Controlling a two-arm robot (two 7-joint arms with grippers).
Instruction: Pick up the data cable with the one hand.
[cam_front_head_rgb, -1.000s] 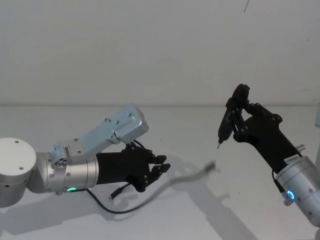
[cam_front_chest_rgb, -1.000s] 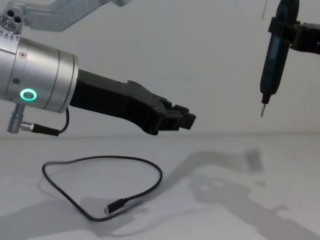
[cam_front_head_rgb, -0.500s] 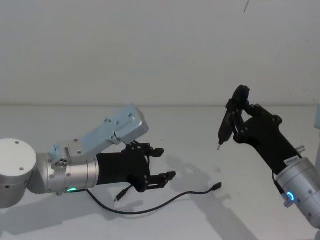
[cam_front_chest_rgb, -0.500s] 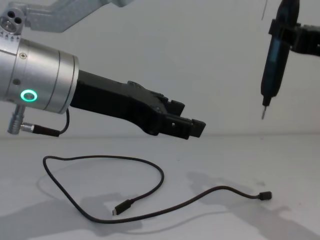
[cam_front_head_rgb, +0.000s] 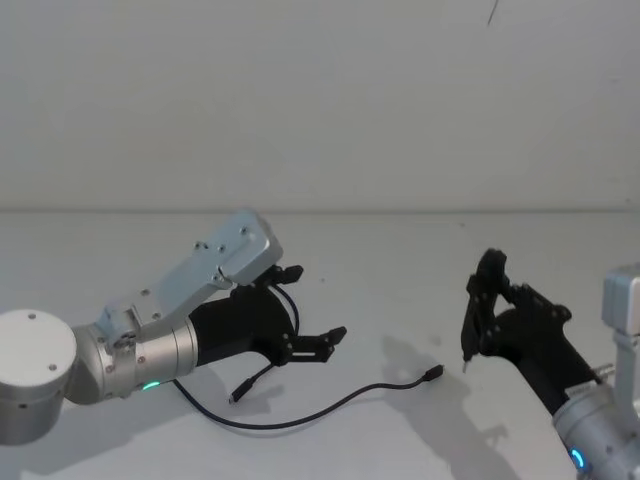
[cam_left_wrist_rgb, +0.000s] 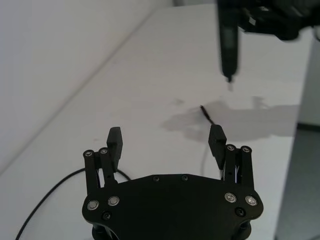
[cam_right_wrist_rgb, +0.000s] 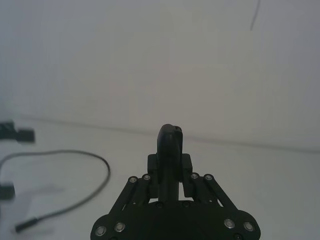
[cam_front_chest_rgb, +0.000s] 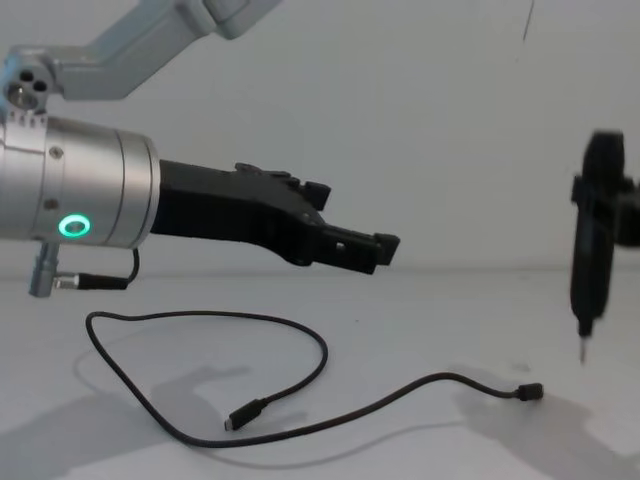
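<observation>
The right pincer (cam_front_head_rgb: 487, 300), clamping its slim black tool (cam_front_head_rgb: 468, 325), has sunk toward the desk (cam_front_head_rgb: 380, 250). The left pincer (cam_front_head_rgb: 318, 302) has spread wide. Below it, the data cable (cam_front_head_rgb: 330, 403) has settled, stretching toward the right pincer.

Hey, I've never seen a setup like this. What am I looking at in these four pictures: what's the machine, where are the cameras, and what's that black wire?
This is a robot with two arms working at a white table. One picture looks down from its head and one looks across the table from its chest. The other two come from a camera on each wrist. Each arm ends in a black two-fingered tool. The left tool, on the silver arm, hangs open above the table and holds nothing. Beneath it lies the data cable, a thin black cord with a small plug at each end, loose on the surface. The right tool is off to the right, closed on a black pen-shaped stick whose thin metal tip points down.
</observation>
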